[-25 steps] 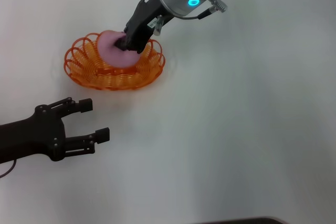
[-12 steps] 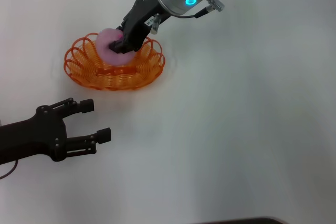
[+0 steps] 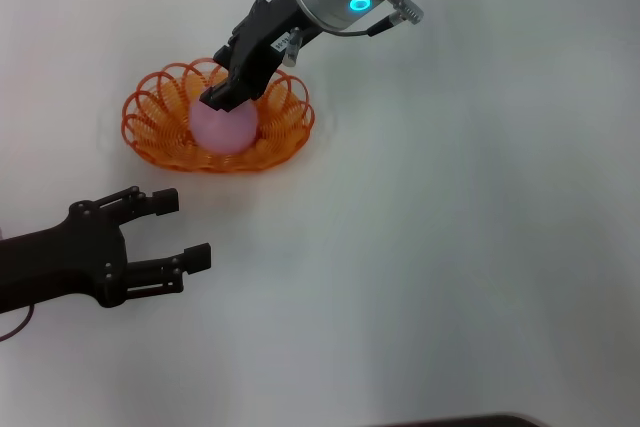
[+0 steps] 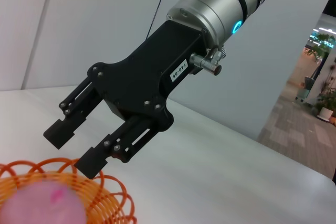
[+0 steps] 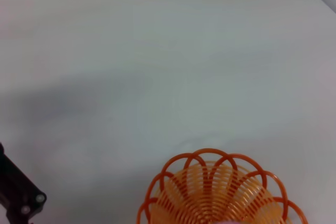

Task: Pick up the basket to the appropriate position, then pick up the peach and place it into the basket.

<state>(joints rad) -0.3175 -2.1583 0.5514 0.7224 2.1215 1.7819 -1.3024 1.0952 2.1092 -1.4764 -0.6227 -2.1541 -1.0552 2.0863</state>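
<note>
Peach [image 3: 224, 127]: lies inside the basket [image 3: 160, 137], resting on its wire floor.
Basket: stands on the white worktop [image 3: 450, 227].
Right tool [image 3: 222, 95]: directly above the peach, fingers spread apart, nothing between them.
Left tool [image 3: 178, 229]: low over the worktop, well short of the basket, fingers apart, empty.

Right gripper [image 3: 222, 97] at 11 o'clock, arm reaching in from 12, fingers spread apart; left gripper [image 3: 178, 229] parked at 8 o'clock, fingers apart.
</note>
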